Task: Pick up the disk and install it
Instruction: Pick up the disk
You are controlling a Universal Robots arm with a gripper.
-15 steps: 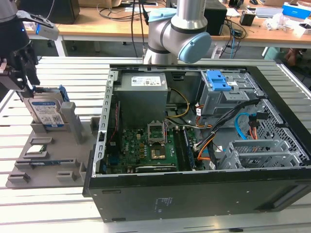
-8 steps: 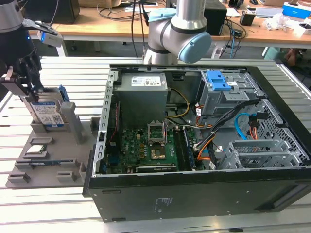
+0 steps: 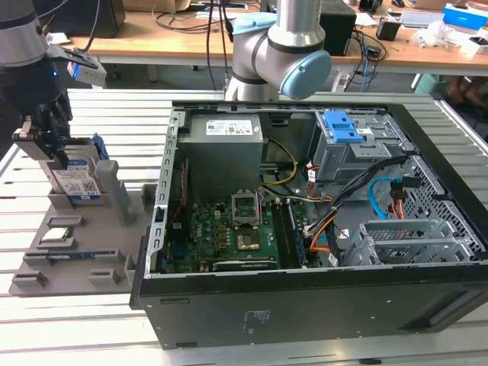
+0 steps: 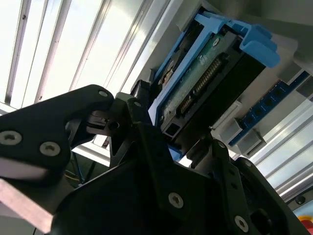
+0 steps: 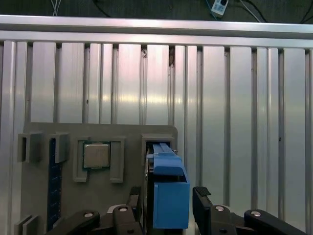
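The pincer [image 3: 42, 137] is at the disk [image 3: 80, 183] in the grey holder [image 3: 91, 252]
The disk [image 5: 170, 171] stands on its edge in a slot of the grey holder, on the desk [image 3: 76, 328], to the exterior view's left of the open computer case [image 3: 305, 305]. The pincer [image 5: 167, 197] sits around its blue end in both wrist views. I cannot tell if it is pinching or spread

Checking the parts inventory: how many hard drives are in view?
1. The disk stands on edge in the grey holder at the exterior view's left, the gripper right at it. The metal bay inside the case may hide another.
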